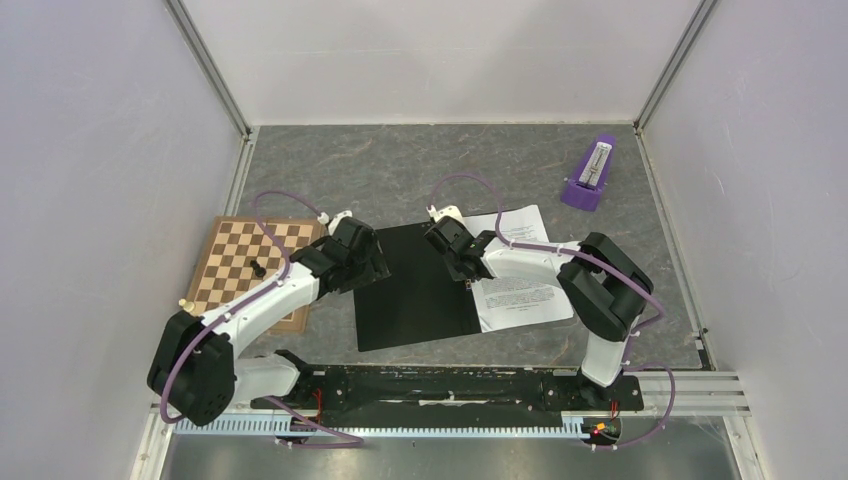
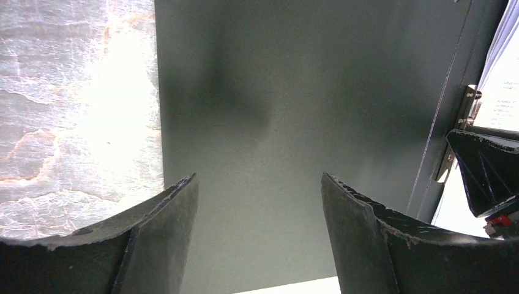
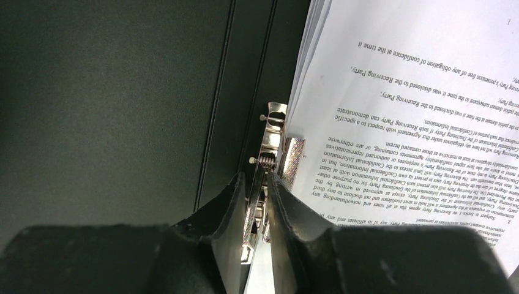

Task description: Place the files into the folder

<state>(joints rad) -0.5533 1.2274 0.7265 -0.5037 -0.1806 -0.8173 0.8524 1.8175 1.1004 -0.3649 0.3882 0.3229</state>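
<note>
The folder point(image 1: 415, 290) lies open in the middle of the table, black inside up. The files point(image 1: 520, 290), white printed sheets, lie on its right half. My right gripper point(image 1: 462, 268) is shut on the folder's metal spine clip point(image 3: 270, 131) beside the left edge of the sheets point(image 3: 416, 110). My left gripper point(image 1: 372, 262) is open and empty, low over the left part of the black cover point(image 2: 294, 110), near its left edge. The clip point(image 2: 468, 107) and my right gripper's fingers point(image 2: 483, 177) show at the right of the left wrist view.
A checkered wooden chessboard point(image 1: 235, 255) lies left of the folder with a black pawn point(image 1: 258, 268) on it and a pale piece point(image 1: 184, 302) at its near-left edge. A purple metronome-like object point(image 1: 590, 175) stands at the back right. White walls enclose the grey table point(image 1: 400, 170).
</note>
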